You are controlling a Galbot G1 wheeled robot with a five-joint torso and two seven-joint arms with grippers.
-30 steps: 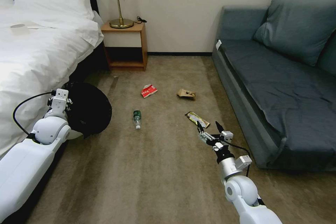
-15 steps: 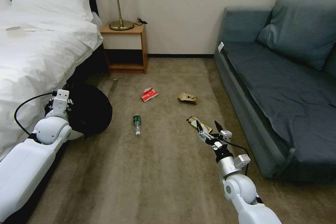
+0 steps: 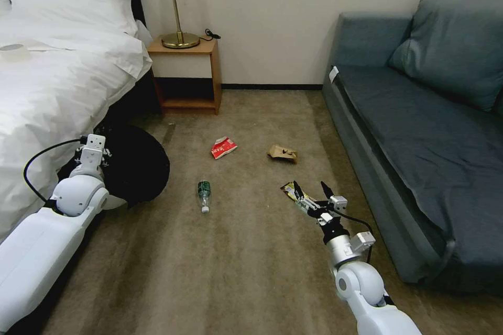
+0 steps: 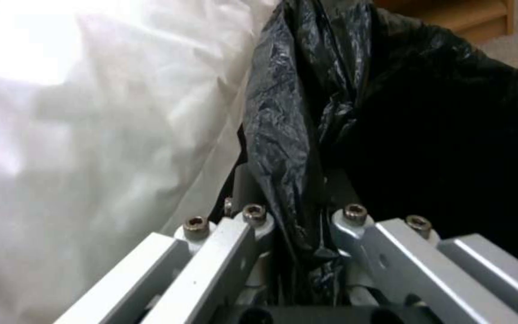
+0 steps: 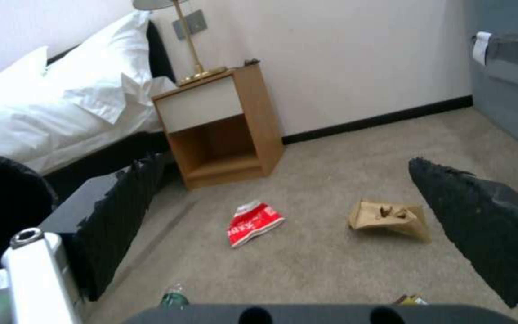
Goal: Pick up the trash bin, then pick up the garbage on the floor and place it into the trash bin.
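Observation:
The trash bin (image 3: 135,167), draped in its black bag, hangs tilted beside the bed on my left gripper (image 4: 298,234), which is shut on the bag-covered rim. The garbage lies on the carpet: a clear bottle with a green label (image 3: 204,194), a red-and-white packet (image 3: 223,147), a tan paper bag (image 3: 283,154) and a yellow-black wrapper (image 3: 290,190). My right gripper (image 3: 312,191) is open and held well above the floor. In the right wrist view its black fingers (image 5: 121,211) frame the packet (image 5: 253,222) and the paper bag (image 5: 391,218).
A white bed (image 3: 47,78) runs along the left and a grey sofa (image 3: 419,131) along the right. A wooden nightstand (image 3: 186,76) with a brass lamp (image 3: 178,5) stands against the far wall. Open carpet (image 3: 236,261) lies between them.
The camera has moved forward, so the litter sits lower in the picture. The right gripper now only overlaps the wrapper in view, high above it. The left gripper still holds the bin.

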